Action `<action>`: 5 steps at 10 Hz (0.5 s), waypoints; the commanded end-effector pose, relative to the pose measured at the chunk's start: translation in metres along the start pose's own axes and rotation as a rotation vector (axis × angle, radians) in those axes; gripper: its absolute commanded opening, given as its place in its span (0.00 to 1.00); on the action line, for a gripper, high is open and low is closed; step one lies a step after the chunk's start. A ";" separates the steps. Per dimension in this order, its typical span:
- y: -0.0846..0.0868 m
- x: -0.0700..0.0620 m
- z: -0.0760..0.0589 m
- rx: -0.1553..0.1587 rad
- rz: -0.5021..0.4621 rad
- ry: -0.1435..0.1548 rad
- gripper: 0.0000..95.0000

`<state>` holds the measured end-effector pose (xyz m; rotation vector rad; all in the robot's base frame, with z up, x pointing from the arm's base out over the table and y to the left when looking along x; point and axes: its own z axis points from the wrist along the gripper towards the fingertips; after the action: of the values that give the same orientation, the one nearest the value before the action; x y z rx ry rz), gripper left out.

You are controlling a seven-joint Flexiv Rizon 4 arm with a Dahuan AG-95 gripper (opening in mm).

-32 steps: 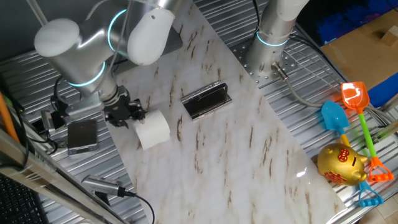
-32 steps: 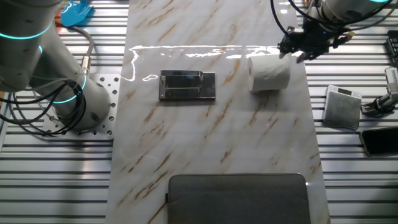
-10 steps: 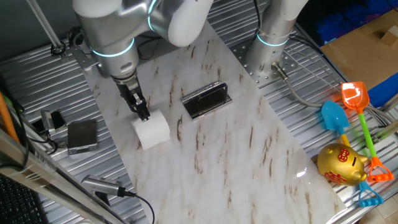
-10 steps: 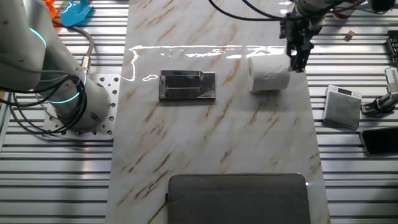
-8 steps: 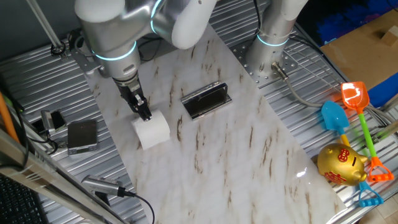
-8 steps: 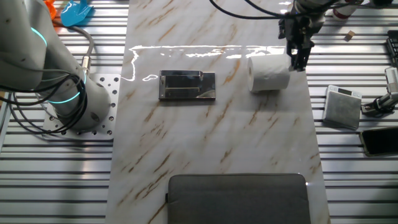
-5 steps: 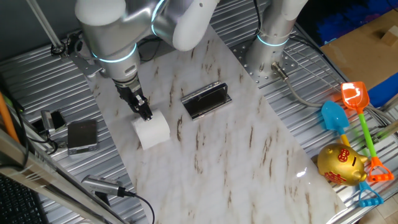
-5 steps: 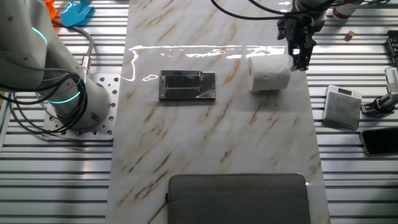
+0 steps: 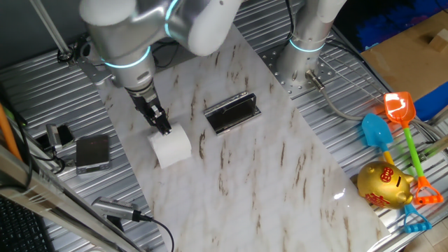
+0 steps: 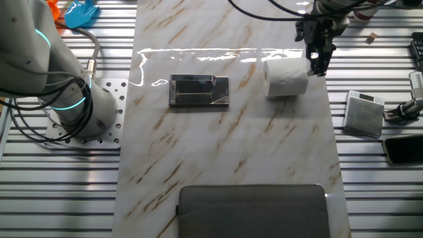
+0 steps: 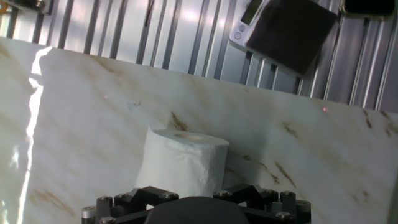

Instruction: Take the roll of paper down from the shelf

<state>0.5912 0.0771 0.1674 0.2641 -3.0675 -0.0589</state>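
The white roll of paper [image 9: 171,147] lies on its side on the marble tabletop, near its edge, also in the other fixed view [image 10: 286,78] and low in the hand view [image 11: 183,162]. The dark, shiny-edged shelf [image 9: 232,113] [image 10: 199,90] sits empty on the marble, well apart from the roll. My gripper [image 9: 163,128] points down at the roll's outer side, its tip beside the roll's outer rim. The fingers are wide open and hold nothing. The hand view shows only the gripper's dark base, not the fingertips.
A flat grey square box [image 9: 92,152] lies on the ribbed metal just beyond the roll [image 11: 289,34]. A large grey mat [image 10: 254,210] lies at one table end. A second arm's base [image 9: 304,49] stands beside the marble. Toys and a gold piggy bank [image 9: 383,185] lie off to the side.
Since 3.2 s ago the hand has swung from lying level beside the roll to pointing straight down at its outer rim. Over the last second it barely moved. The roll has not moved.
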 end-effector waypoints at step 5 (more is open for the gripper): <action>0.000 0.001 0.000 -0.015 0.008 0.012 1.00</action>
<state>0.5896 0.0767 0.1684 0.2377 -3.0486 -0.0929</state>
